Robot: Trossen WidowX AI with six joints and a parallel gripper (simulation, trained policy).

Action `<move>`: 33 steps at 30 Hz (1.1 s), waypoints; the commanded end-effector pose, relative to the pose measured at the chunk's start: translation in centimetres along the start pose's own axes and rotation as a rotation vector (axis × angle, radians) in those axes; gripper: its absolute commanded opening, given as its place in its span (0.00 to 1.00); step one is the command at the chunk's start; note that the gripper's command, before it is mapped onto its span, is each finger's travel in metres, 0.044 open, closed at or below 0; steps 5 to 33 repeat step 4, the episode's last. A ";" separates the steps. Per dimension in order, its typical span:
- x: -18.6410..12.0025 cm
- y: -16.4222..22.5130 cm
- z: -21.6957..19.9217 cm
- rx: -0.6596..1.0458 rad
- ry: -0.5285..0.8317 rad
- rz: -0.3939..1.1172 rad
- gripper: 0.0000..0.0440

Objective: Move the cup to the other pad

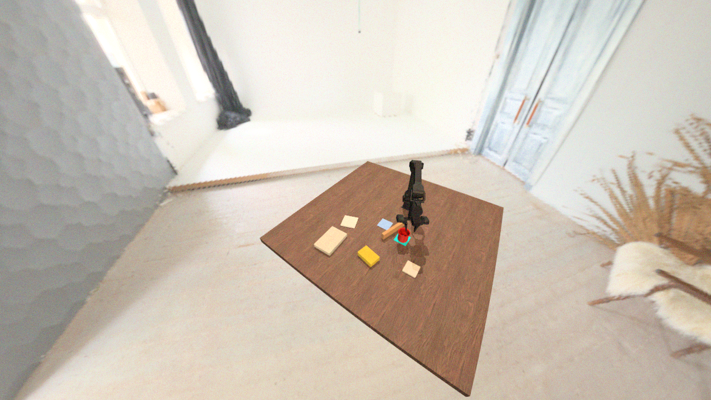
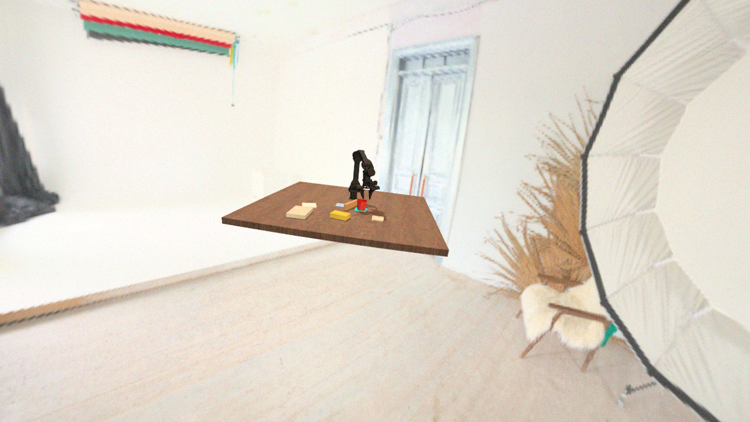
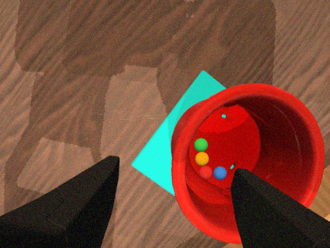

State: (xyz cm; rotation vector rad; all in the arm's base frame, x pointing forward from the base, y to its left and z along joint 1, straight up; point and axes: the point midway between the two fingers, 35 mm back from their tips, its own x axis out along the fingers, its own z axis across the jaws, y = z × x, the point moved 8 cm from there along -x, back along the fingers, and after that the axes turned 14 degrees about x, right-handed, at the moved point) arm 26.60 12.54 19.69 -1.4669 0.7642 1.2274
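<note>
"What is the largest item?" "The brown wooden table, extending beneath the fingers on every side."

"And above it?" "The black jointed arm. Its black gripper stands partly open, fingers well apart, gripping nothing."

"The blocks?" "A flat tan block lies well apart from the fingers; a yellow rectangular block lies nearer them."

"Where is the cup?" "The red, round-mouthed cup stands upright, just below the fingertips, on the square turquoise pad. In the wrist view, one finger overlaps its mouth; the other appears outside its rim."

"The other pad?" "The thin light-blue square pad lies near the fingers, apart from the cup."

"Smallest?" "Four round marbles inside the cup, below the fingers: green, yellow-orange, red, blue."
</note>
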 end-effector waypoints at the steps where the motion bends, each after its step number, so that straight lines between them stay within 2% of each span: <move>1: -1.0 0.0 0.0 0.009 -0.012 -0.024 0.58; 4: -2.0 -0.3 -0.1 0.013 -0.016 -0.051 0.66; 33: -2.0 -0.3 -0.1 0.013 -0.016 -0.051 0.66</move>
